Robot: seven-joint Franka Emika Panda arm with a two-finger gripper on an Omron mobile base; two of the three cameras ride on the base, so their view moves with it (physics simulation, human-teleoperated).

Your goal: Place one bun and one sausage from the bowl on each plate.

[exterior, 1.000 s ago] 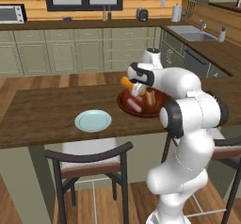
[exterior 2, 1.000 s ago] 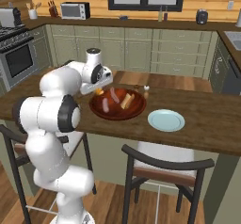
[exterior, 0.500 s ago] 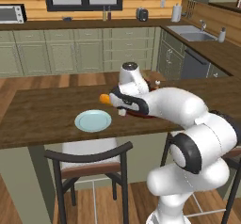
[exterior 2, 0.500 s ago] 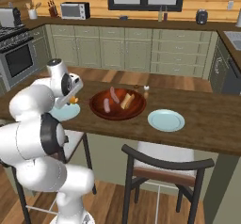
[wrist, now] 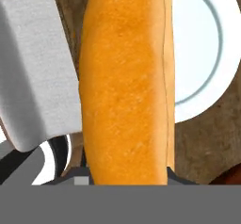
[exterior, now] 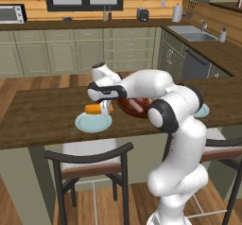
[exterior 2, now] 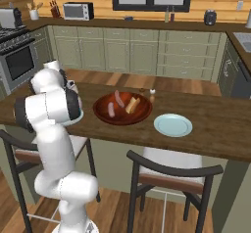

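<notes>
My gripper (exterior: 104,108) is shut on an orange bun (exterior: 96,109), holding it lengthwise just above the left pale blue plate (exterior: 93,123). In the hand view the bun (wrist: 124,86) runs up the middle, with the plate (wrist: 202,53) beneath and to its right. The reddish-brown wooden bowl (exterior 2: 122,110) sits at mid-counter and holds two sausages (exterior 2: 117,99) and another bun (exterior 2: 131,104). From the left base view my arm hides part of the bowl (exterior: 136,107). A second pale blue plate (exterior 2: 173,125), with nothing on it, lies to the right of the bowl.
A small shaker (exterior 2: 152,94) stands just behind the bowl. Two dark-framed stools (exterior 2: 169,178) sit under the counter's front edge (exterior: 71,139). Bare wooden counter stretches to the left of the left plate.
The arm swung left from the bowl with the bun in the gripper. It has now come down over the left plate. The bowl and both plates stayed put.
</notes>
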